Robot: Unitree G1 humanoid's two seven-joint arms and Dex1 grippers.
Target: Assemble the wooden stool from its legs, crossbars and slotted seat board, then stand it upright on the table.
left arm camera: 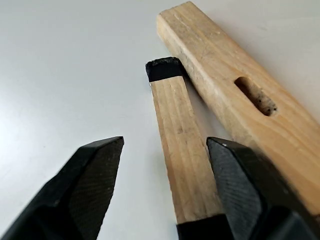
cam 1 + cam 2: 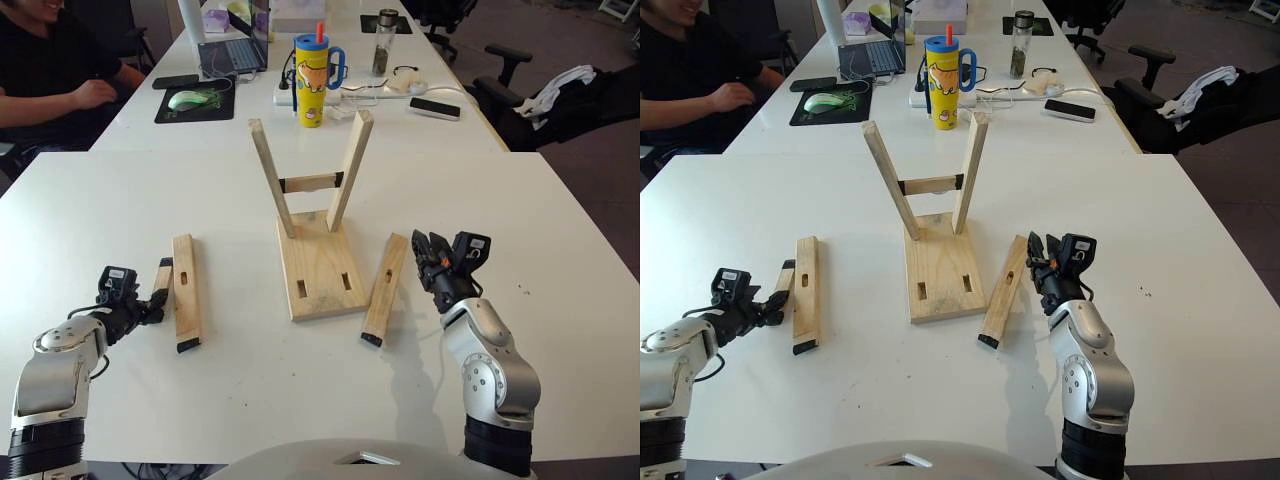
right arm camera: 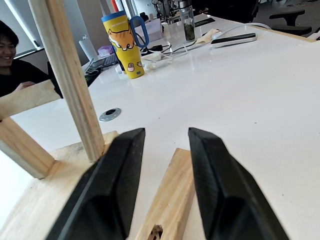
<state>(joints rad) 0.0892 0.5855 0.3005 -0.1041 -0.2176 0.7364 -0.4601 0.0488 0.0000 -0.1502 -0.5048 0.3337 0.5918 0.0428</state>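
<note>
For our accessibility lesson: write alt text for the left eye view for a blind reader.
A slotted seat board lies on a white table, two legs standing in it, joined by a crossbar. Loose legs lie either side: left leg by the open left gripper, right leg by the open right gripper.

Slotted leg [image 1: 210, 65] partly off-frame

Big white table [image 2: 560, 200] up front, with a 2nd table [image 2: 440, 135] butted against its far edge. That one's got a laptop [image 2: 232, 45], a green mouse [image 2: 187, 99] on a black mat [image 2: 168, 112], a yellow tumbler [image 2: 312, 80], a bottle [image 2: 384, 42] and a phone [image 2: 435, 107]. Office chairs [image 2: 508, 58] sit off the right side on a dark floor [image 2: 610, 190].
</note>
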